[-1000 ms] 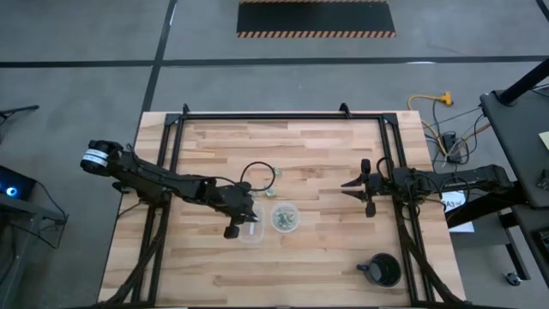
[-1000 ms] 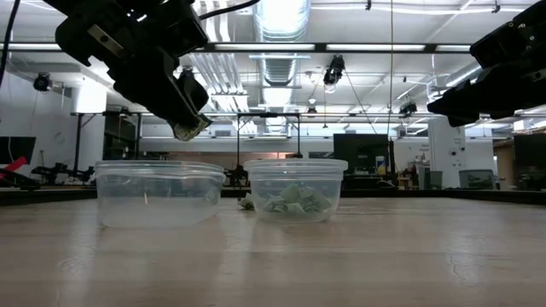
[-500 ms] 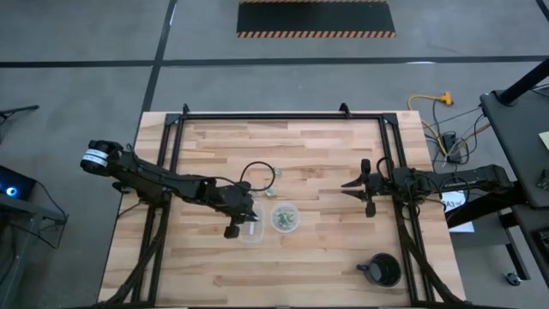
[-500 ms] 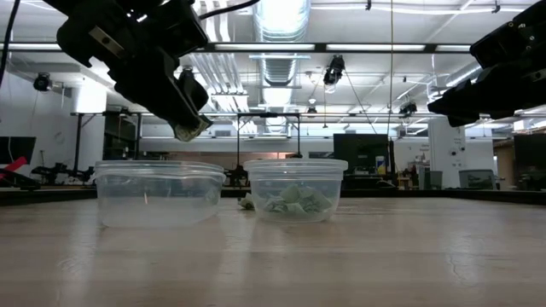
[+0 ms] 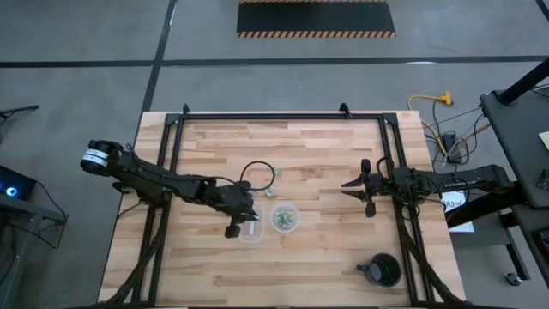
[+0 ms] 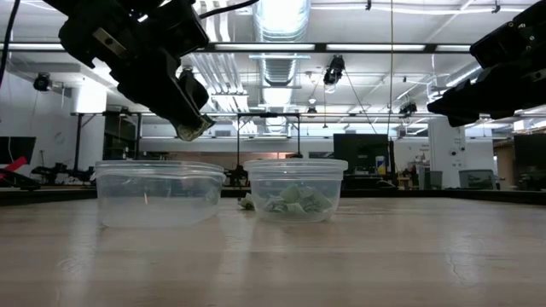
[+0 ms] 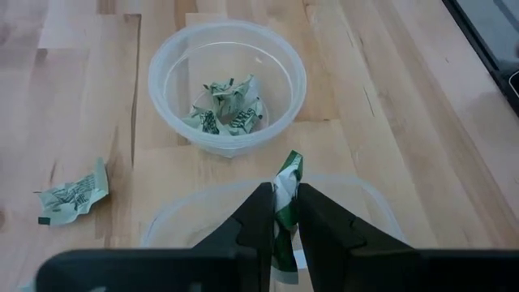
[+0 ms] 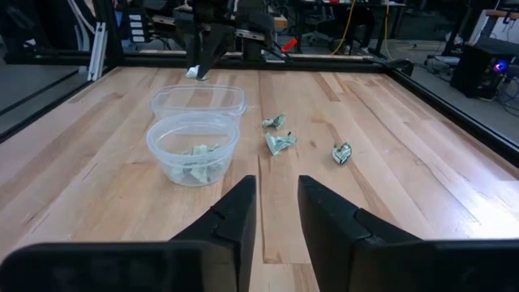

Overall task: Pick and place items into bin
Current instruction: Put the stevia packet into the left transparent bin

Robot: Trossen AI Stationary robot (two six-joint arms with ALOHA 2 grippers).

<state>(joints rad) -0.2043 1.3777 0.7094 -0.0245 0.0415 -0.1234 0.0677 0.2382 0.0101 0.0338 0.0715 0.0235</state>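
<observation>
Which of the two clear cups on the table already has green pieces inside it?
The round cup farther from the left claw holds several green pieces. The other clear cup, directly under that claw, shows none inside; the claw holds one piece above it.

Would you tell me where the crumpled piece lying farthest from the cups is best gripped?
Probably grip the crumpled piece across its raised middle, coming straight down from above with the open right gripper: it lies low on the table, clear of the other pieces, so from the side the fingers find little to close on.
</observation>
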